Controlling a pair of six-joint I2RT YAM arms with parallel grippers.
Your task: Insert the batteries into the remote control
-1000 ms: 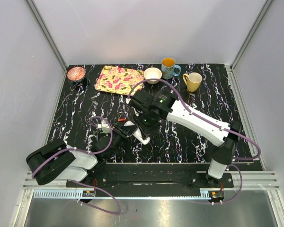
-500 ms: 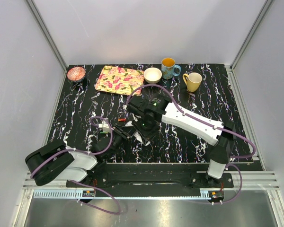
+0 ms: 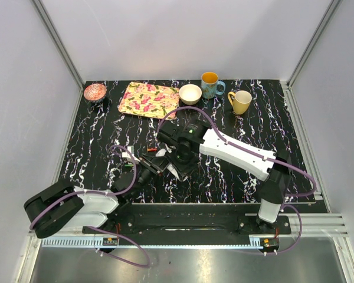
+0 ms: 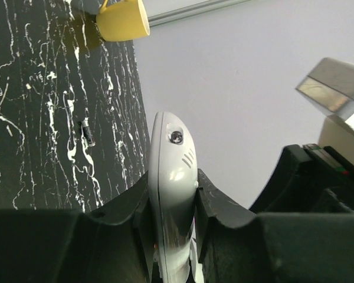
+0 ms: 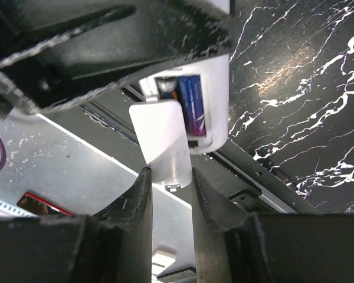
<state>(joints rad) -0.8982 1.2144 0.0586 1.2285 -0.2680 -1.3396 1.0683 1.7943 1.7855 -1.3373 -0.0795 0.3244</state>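
right gripper (image 5: 169, 172): shifted toward 9 o'clock, pinching cover (image 5: 164, 141) | left gripper (image 4: 172, 199): clamped on remote control (image 4: 171, 156) | battery (image 5: 192, 103) seated at cover's 1 o'clock | judged: closing next

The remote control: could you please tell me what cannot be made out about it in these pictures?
- Left wrist: the remote, lower end buried in the left gripper and cut off by the frame.
- Right wrist: the cover, in the right gripper, hides part of the bay; two batteries show, one only in part.
- Top view: the right arm hides most of the remote.
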